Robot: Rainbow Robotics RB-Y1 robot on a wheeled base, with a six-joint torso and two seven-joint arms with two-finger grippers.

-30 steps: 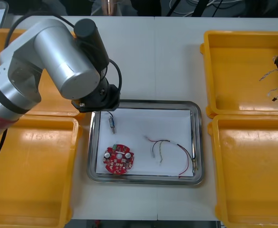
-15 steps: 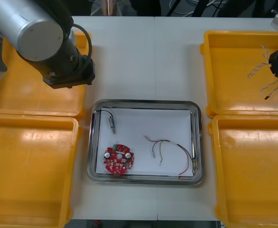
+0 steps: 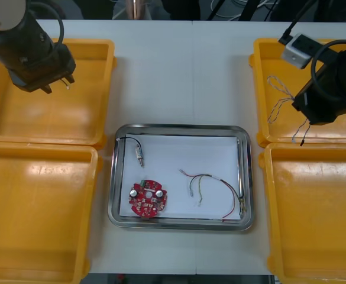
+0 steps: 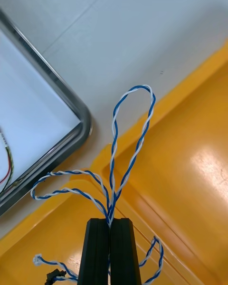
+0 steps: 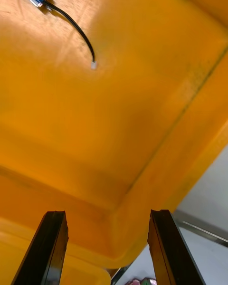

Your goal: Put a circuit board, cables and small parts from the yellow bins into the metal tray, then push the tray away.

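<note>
Left hand (image 5: pixel 107 213) fingers apart, right hand (image 4: pixel 110 220) clamped.

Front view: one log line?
right gripper: shut on blue and white cable, above far right bin; left gripper: open, above far left bin; tray: circuit board, black cable, red-yellow cable

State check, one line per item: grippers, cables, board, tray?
Left gripper: open, over far left yellow bin.
Right gripper: shut on blue and white cable.
Blue and white cable: lifted, dangling above far right bin.
Red and yellow cable: lying in metal tray.
Black cable: lying in tray.
Circuit board: flat in tray.
</note>
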